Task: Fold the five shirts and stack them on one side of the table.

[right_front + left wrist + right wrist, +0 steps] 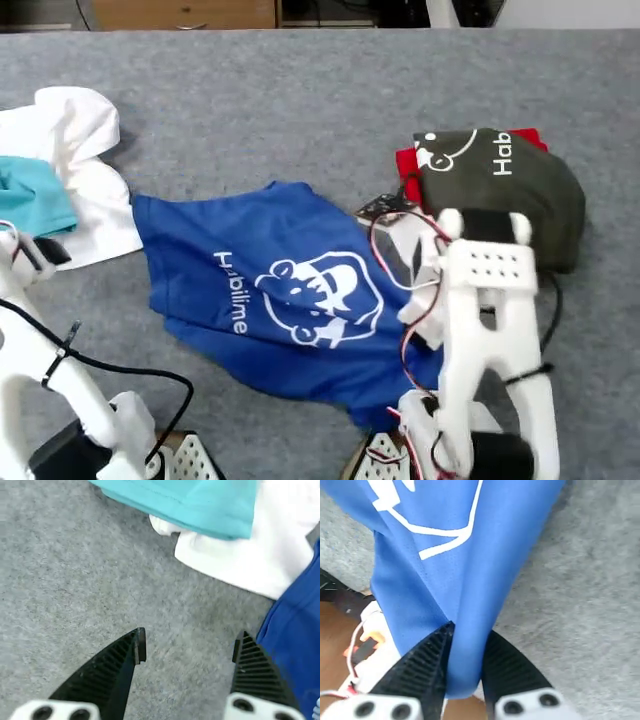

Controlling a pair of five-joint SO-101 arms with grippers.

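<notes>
The blue shirt [270, 290] was seen spread and rumpled at the middle of the counter [250, 100]. One edge of it was pinched between the jaws of the right gripper [469, 632], while the left gripper [191, 637] was held apart above bare felt near the white shirt [75, 130] and the teal shirt [30, 195]. Only a narrow fold was clamped, so the cloth could probably be lost if pulled sharply. The dark shirt [500, 185], folded over the red shirt [405, 165] at the right, might be disturbed by a dragged hem. The counter was covered in grey felt, and a wooden cabinet [185, 12] was glimpsed beyond its far edge.
</notes>
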